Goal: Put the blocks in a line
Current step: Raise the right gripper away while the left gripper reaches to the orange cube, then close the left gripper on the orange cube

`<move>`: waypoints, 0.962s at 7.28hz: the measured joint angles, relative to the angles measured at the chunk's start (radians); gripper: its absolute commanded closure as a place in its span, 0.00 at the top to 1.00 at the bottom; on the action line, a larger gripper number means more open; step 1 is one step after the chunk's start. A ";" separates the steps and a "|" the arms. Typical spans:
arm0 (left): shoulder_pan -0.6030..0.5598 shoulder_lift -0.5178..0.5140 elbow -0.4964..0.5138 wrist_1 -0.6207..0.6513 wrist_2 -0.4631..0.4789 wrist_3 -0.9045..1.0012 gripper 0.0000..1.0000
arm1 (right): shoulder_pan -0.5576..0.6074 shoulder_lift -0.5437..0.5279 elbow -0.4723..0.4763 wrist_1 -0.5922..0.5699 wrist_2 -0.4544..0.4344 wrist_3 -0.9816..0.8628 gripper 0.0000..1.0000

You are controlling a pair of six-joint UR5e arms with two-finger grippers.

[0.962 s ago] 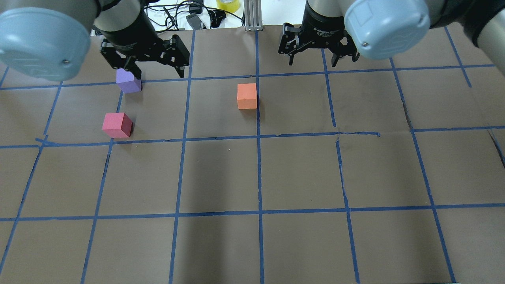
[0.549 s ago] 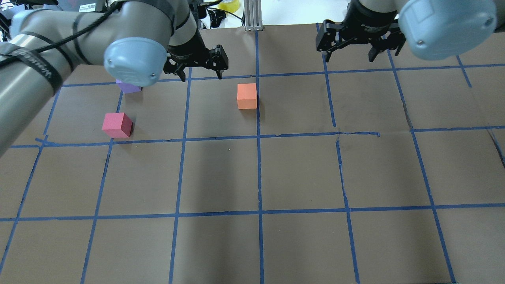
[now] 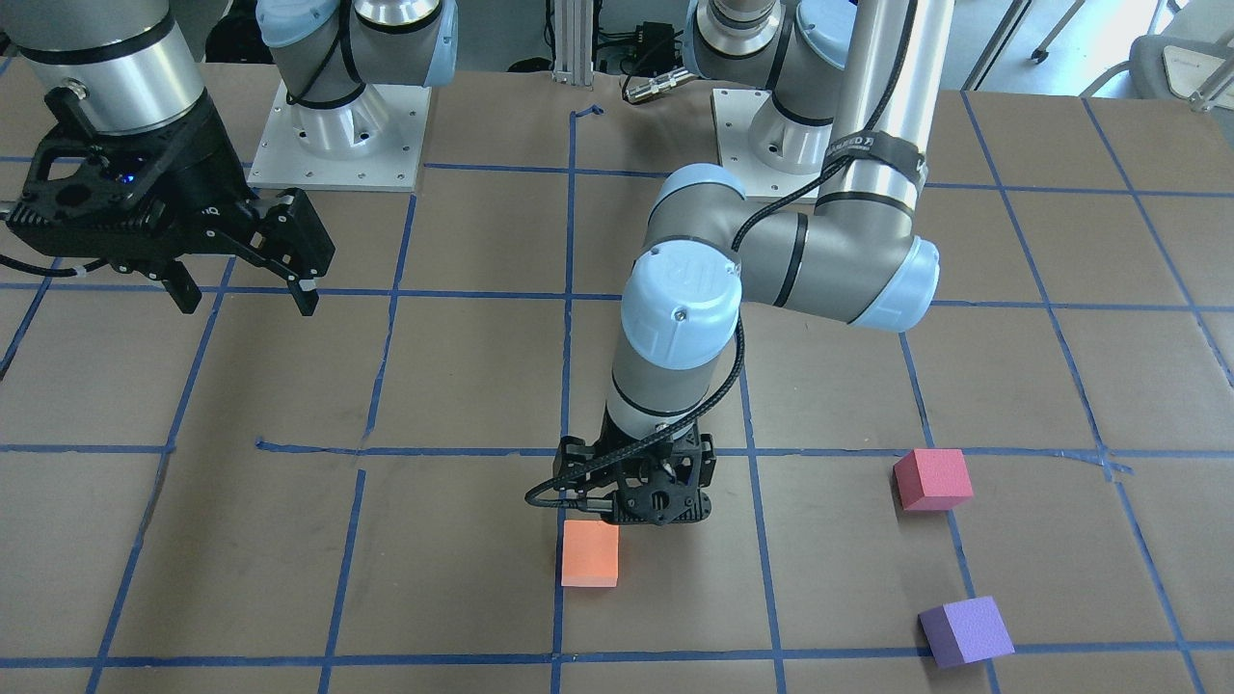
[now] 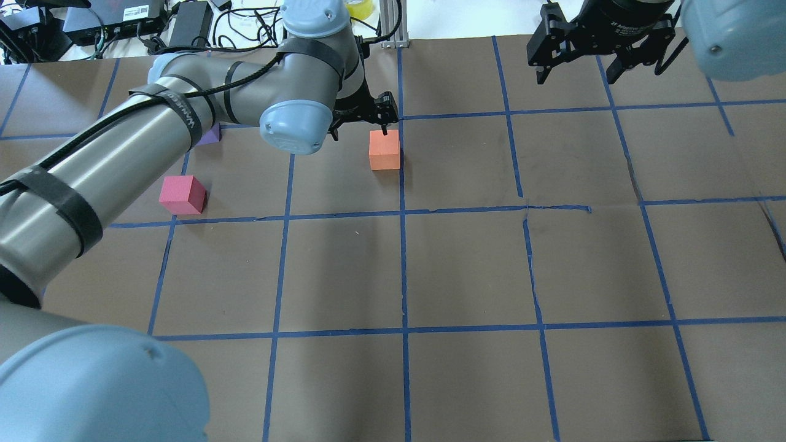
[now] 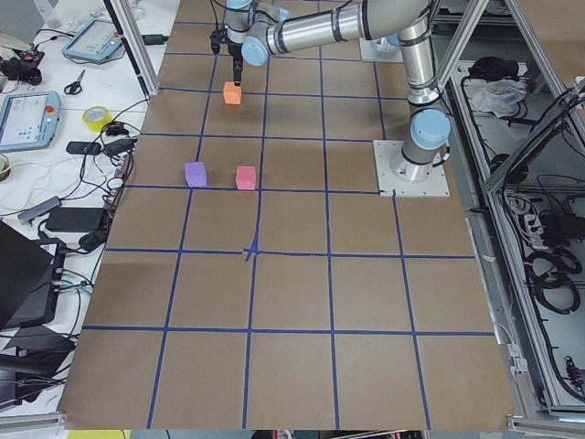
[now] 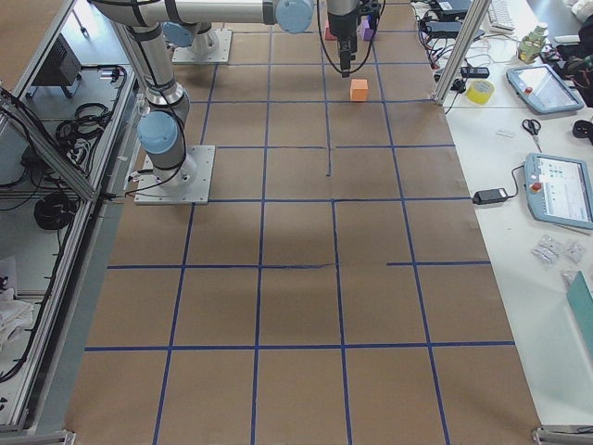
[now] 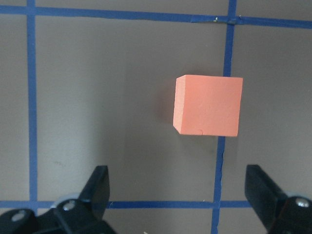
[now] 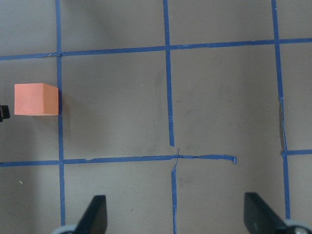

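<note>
The orange block (image 4: 384, 149) stands on a blue tape line near the table's far middle; it also shows in the front view (image 3: 590, 553) and the left wrist view (image 7: 208, 105). My left gripper (image 4: 359, 127) is open and empty, just on the robot's side of the orange block, which lies ahead of the fingertips (image 7: 100, 183), not between them. The pinkish-red block (image 4: 182, 194) sits at the left. The purple block (image 4: 212, 134) is partly hidden behind my left arm and shows whole in the front view (image 3: 965, 631). My right gripper (image 4: 599, 67) is open and empty, far right.
The table is brown paper with a blue tape grid (image 4: 404, 212). Cables, a roll of yellow tape (image 4: 356, 7) and power bricks lie beyond the far edge. My left arm (image 4: 153, 141) stretches across the left half, above the purple block.
My left gripper has swung right, from over the purple block to beside the orange block. My right gripper has moved right and toward the far edge. The blocks have not moved.
</note>
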 measured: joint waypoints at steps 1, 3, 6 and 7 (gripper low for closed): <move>-0.016 -0.044 0.037 0.011 0.000 -0.020 1.00 | 0.002 0.003 -0.020 0.012 0.005 0.006 1.00; -0.026 -0.123 0.073 0.067 0.001 -0.025 1.00 | 0.012 0.016 -0.059 0.066 0.000 0.060 1.00; -0.027 -0.173 0.077 0.110 0.020 -0.004 1.00 | 0.087 0.013 -0.032 0.073 -0.018 0.129 1.00; -0.026 -0.179 0.073 0.115 0.032 0.000 0.99 | 0.103 0.011 -0.008 0.062 -0.018 0.130 1.00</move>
